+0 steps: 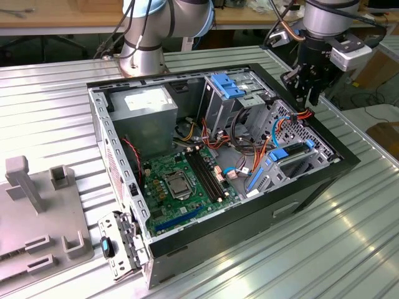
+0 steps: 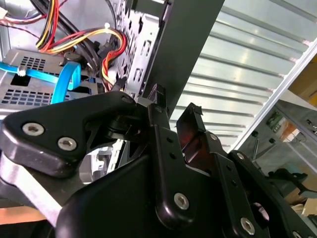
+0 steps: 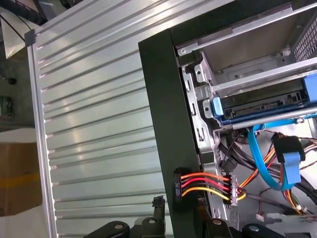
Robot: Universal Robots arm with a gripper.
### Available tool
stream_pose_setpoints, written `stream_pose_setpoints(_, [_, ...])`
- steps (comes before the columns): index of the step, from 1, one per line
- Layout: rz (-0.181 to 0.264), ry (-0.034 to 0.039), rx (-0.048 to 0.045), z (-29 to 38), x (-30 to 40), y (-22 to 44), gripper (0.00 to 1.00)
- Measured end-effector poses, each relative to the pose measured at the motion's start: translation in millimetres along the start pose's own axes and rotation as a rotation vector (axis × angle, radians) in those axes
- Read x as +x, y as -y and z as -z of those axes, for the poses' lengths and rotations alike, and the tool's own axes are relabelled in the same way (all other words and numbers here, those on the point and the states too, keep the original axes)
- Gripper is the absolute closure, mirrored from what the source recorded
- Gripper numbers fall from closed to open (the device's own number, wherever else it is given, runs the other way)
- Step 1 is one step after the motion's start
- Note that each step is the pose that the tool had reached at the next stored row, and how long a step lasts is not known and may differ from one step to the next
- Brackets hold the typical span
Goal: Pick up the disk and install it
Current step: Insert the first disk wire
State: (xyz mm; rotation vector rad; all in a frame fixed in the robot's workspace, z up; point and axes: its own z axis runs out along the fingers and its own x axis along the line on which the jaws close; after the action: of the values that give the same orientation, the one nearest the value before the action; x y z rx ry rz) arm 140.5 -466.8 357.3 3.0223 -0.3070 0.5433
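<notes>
Now, inside the computer case, the disk stands upright in its bay, its long axis running out toward the side wall. It is possibly seated already, hard to judge. Above it, slightly to the exterior view's right, the claw hangs part open over that wall. The ribbed table lies beyond.

One open computer case sits on one metal table. Inside are one green board, one grey power box and one disk with two blue ends. One gripper hangs above
</notes>
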Motion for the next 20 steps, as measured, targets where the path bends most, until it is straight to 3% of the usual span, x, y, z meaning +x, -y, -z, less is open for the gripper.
stream_pose_setpoints(7, [0.002,-0.0006,-0.0063,-1.3,2.5,-13.9,0.64])
stream_pose_setpoints(18, [0.003,-0.0007,-0.0068,1.2,3.9,-17.3,0.64])
stream_pose_setpoints(20, [0.013,-0.0009,-0.0027,0.6,4.2,-19.8,0.64])
